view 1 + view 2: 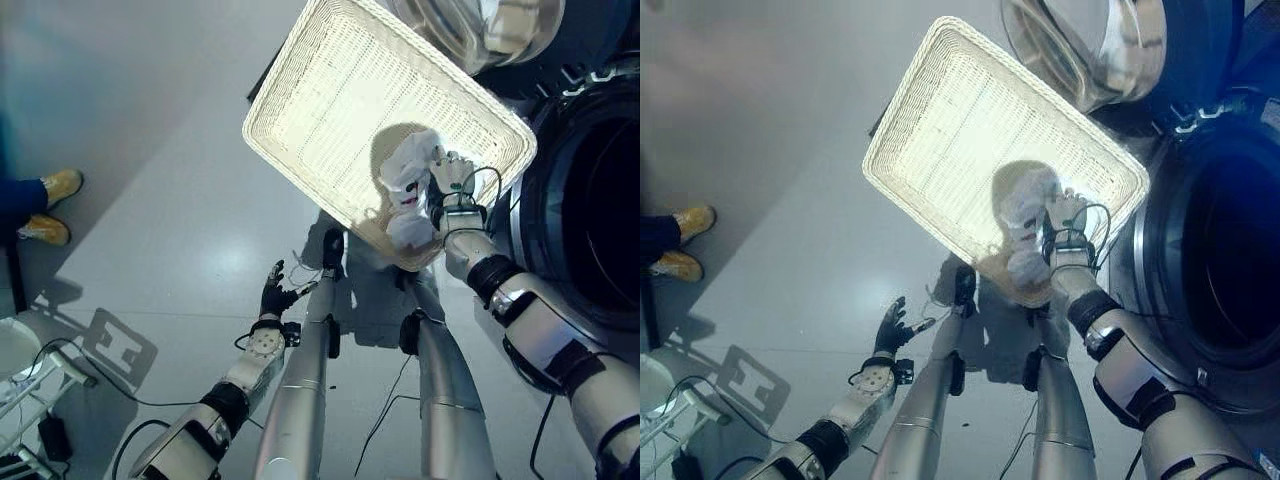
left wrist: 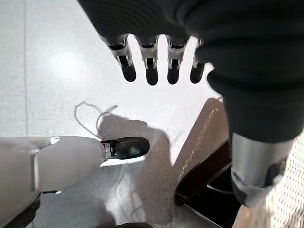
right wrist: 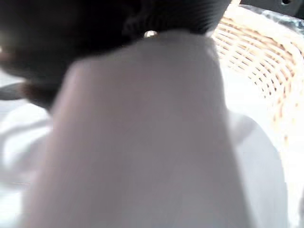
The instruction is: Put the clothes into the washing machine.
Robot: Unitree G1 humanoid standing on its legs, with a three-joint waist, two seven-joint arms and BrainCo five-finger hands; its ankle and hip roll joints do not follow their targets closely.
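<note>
Your robot's right hand (image 1: 452,180) reaches into a white wicker basket (image 1: 330,100) on the grey floor (image 1: 150,180), its fingers closing around a bunched white garment (image 1: 408,170) near the basket's corner closest to the washing machine (image 1: 590,210). The cloth lies inside the basket's near rim. In the right wrist view the white fabric (image 3: 142,142) presses right up against the hand, with the basket weave beside it. The machine's drum stands dark and open, its glass door (image 1: 480,25) swung out beyond the basket. Your left hand (image 1: 274,293) hangs low over the floor, fingers (image 2: 152,71) straight and spread, holding nothing. A person's yellow shoes (image 1: 50,205) show at the far left.
</note>
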